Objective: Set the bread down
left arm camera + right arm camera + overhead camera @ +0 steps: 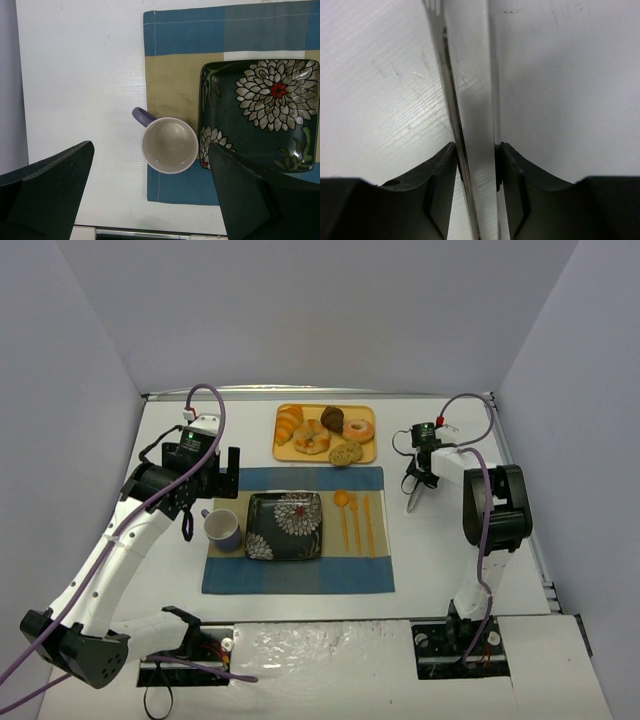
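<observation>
Several breads lie on the orange tray [370, 410] at the back: a croissant [288, 423], a bagel [311, 438], a dark muffin [332, 418], a pink doughnut [358, 430] and a cookie [345, 453]. My right gripper [414, 478] [476, 146] is shut on metal tongs [409, 503] [467, 75], right of the placemat; the tongs' arms are squeezed together and point toward the near side. My left gripper [213, 495] [150, 150] hangs open above the purple mug [223, 529] [169, 145], holding nothing.
A dark floral square plate [285, 526] [260, 112] sits on the blue and tan placemat [300, 580] beside the mug. Orange cutlery [355, 520] lies right of the plate. White walls close in the table on three sides.
</observation>
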{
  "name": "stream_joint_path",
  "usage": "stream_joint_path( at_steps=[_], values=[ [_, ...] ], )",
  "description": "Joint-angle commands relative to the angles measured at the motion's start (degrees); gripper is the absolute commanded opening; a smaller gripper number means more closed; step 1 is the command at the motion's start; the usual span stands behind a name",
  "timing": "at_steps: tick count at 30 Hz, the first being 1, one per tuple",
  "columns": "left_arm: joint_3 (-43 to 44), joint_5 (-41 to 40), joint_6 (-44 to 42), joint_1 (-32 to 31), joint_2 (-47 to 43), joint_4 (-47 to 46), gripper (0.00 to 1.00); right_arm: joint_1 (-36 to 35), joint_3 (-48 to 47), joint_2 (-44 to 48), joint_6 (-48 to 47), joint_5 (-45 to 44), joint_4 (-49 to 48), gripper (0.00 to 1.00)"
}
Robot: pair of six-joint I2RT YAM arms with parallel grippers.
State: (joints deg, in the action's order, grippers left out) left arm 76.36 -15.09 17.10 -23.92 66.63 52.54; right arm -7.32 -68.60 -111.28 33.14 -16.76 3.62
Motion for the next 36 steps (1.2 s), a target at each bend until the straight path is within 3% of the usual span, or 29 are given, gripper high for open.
stream_joint_path(
  at_steps=[1, 2, 4, 17, 22, 29, 36],
  values=[
    [4.0, -1.2, -0.6, 0.3, -0.3, -0.4, 0.97, 0.5, 1.9, 3.4, -0.4, 1.1, 1.2, 0.14],
    [4.0, -1.2, -0.6, 0.3, -0.3, -0.4, 0.97, 0.4, 2.0, 3.9, -0.6, 1.4, 1.2, 0.05],
    [4.1, -1.1, -0.6, 0.3, -0.2, -0.2, 0.97, 0.4, 2.4, 5.0, -0.8, 1.7, 1.2, 0.00],
    [4.0, -1.1, 0.2, 0.3, -0.7, -0.3, 0.97, -4.5, -2.1, 23.7, -3.3, 1.8, 11.3, 0.01],
    [3.2, -1.1, 0.6, 0.4, -1.2, -0.7, 0.97, -7.0, -6.0, 28.3, -3.4, 1.5, 16.3, 0.11],
    [3.1, -0.7, 0.9, 0.3, -1.0, -1.2, 0.97, -9.5, -9.3, 31.8, -3.5, 1.1, 19.2, 0.43],
    [3.6, -0.9, 0.7, 0.4, -1.0, -0.9, 0.97, -10.4, -12.0, 33.4, -3.5, 1.0, 20.8, 0.49]
  ],
)
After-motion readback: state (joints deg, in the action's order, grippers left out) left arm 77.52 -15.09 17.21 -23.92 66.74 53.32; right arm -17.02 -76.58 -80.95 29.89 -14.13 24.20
